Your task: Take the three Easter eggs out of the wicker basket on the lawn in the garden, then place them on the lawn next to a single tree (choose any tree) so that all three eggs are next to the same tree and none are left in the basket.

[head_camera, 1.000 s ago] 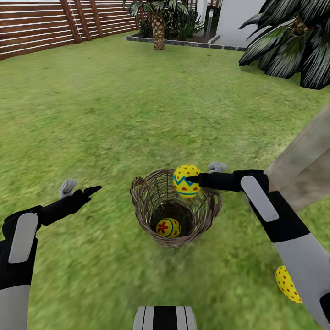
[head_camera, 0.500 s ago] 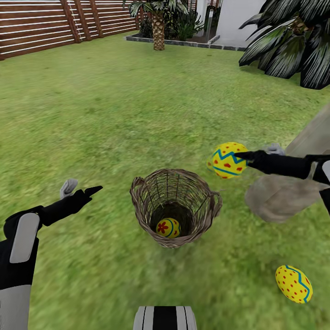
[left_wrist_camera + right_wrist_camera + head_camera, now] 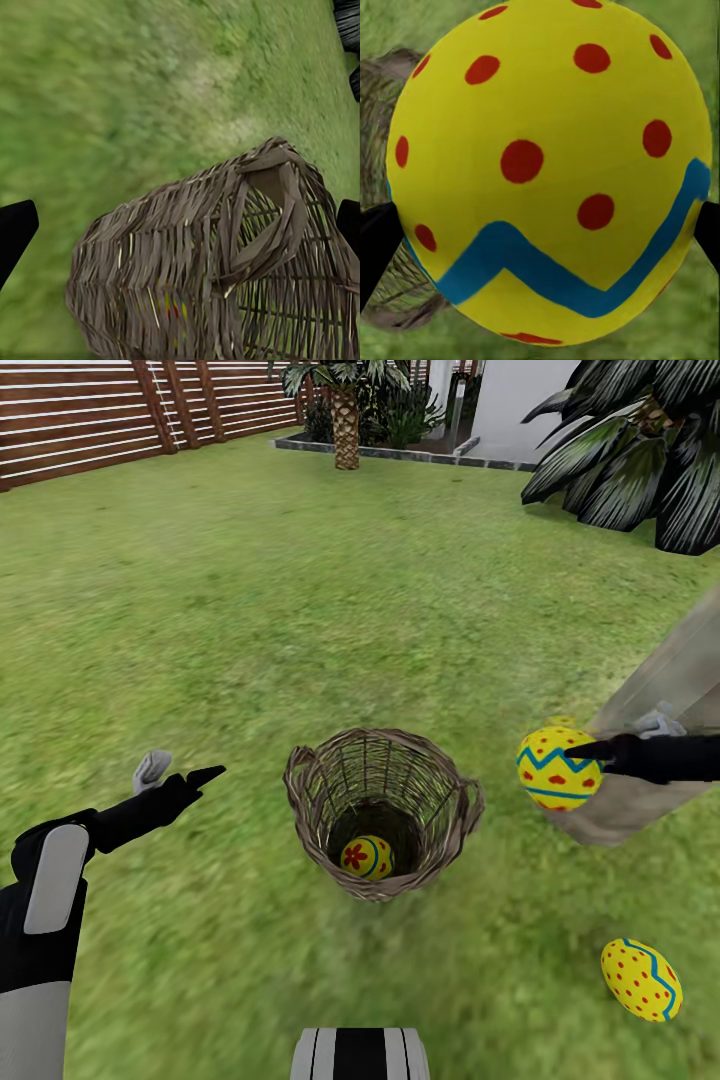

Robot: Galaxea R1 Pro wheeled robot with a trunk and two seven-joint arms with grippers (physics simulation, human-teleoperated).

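Mottled green lawn [image 3: 300, 610] spreads wide and bare ahead of us, bounded far off by a brown slatted fence [image 3: 90, 415], a scaly-trunked palm [image 3: 346, 420] and a white house wall [image 3: 510, 400].

Our right gripper [image 3: 580, 755] is clamped on a glossy yellow Easter egg [image 3: 557, 768], held clear of the grass with the tree's smooth grey-brown trunk [image 3: 660, 690] just behind it. From the right wrist, that egg [image 3: 547, 169] bulges between the two black fingertips [image 3: 375, 244], showing red dots and a blue zigzag band that the head view renders only small.

Below that gripper and nearer to us, a second dotted egg [image 3: 640, 980] lies on the grass, apart from the trunk's foot.

To the gripper's left stands the wicker basket [image 3: 384, 810], round, of open woven twigs with a thick braided rim. A third egg with a red flower [image 3: 366, 857] sits at its bottom.

Our left gripper [image 3: 178, 775] hangs spread and empty over open grass, left of the basket and apart from it. Its wrist camera looks at the basket's woven side [image 3: 217, 262] between parted black tips.
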